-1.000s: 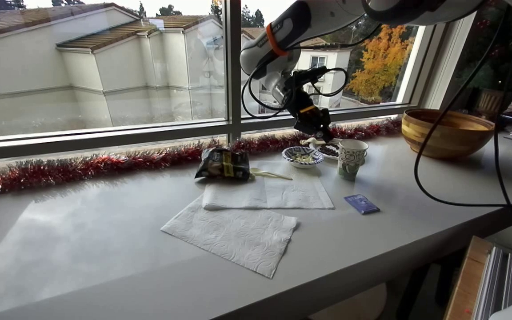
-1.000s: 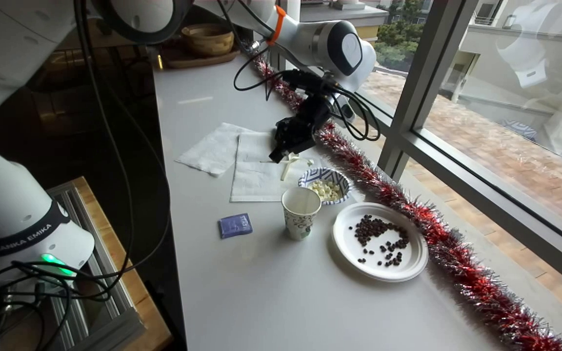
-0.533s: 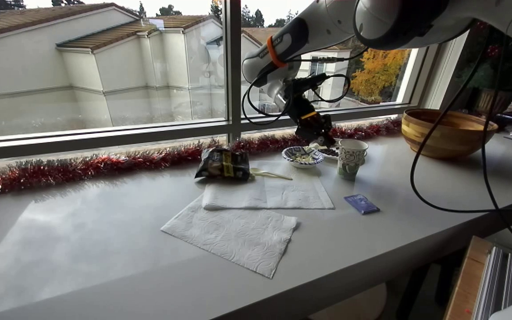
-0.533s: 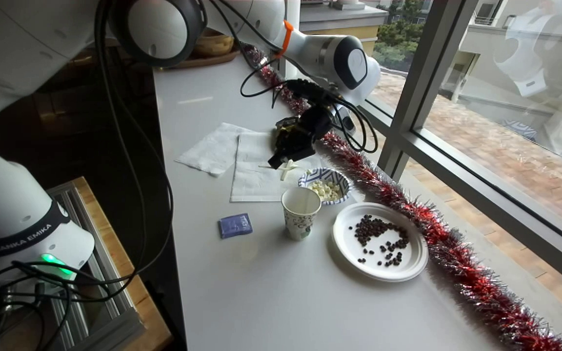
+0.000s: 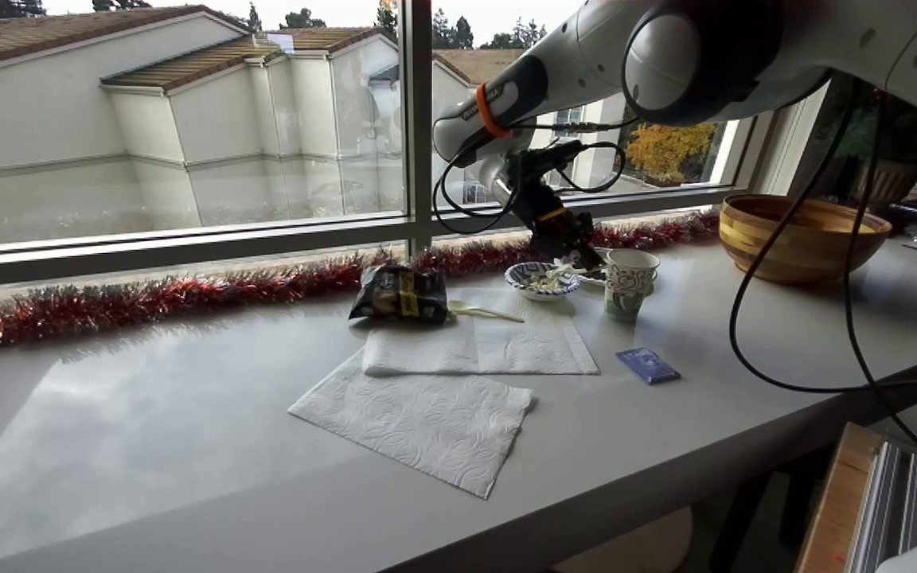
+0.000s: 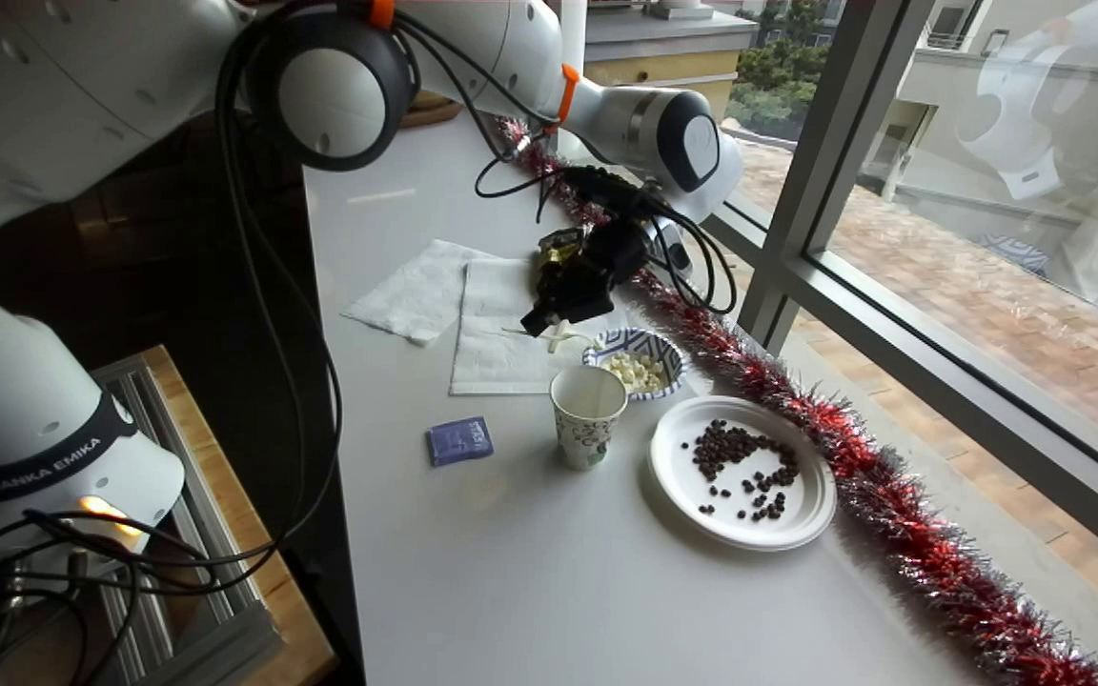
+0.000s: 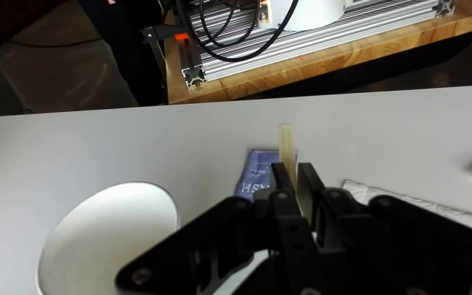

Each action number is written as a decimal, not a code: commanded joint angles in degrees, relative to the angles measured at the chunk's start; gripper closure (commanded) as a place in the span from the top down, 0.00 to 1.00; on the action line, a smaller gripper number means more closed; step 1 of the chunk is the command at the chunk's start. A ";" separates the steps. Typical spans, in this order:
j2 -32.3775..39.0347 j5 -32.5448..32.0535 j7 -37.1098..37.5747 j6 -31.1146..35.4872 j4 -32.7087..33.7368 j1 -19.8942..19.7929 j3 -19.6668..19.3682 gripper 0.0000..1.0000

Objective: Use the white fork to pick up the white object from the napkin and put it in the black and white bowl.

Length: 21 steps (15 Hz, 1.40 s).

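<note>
My gripper (image 7: 292,172) is nearly closed, with the pale fork (image 7: 286,141) held by its handle between the fingers. In an exterior view the gripper (image 5: 591,261) is low behind the bowl. The fork head (image 5: 566,269) reaches over the far side of the black and white bowl (image 5: 542,294). In an exterior view the fork end is close to the rim of the bowl (image 6: 675,379). The bowl holds several white pieces (image 6: 635,370). A whitish lump seems to be at the fork head, too small to be sure. The napkin (image 5: 538,344) lies flat in front of the bowl.
A pale spoon (image 5: 486,311) lies on the napkin by a black snack bag (image 5: 401,296). A paper cup (image 6: 587,424) stands beside the bowl. A white plate (image 6: 678,476) holds dark bits. There are a blue packet (image 6: 460,440), a wooden bowl (image 5: 801,243) and tinsel along the window.
My gripper and arm have come down. The fork head has dropped toward the bowl. The objects on the table have not visibly moved.
</note>
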 commanded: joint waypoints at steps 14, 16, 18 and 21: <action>8.84 0.65 -8.19 1.01 12.46 -2.45 1.11 0.03; 9.42 0.69 -9.12 2.61 13.24 -2.61 1.19 0.03; 9.90 0.86 -9.60 4.37 13.88 -2.80 1.19 0.03; 10.34 1.22 -10.21 6.09 14.68 -3.15 1.29 0.03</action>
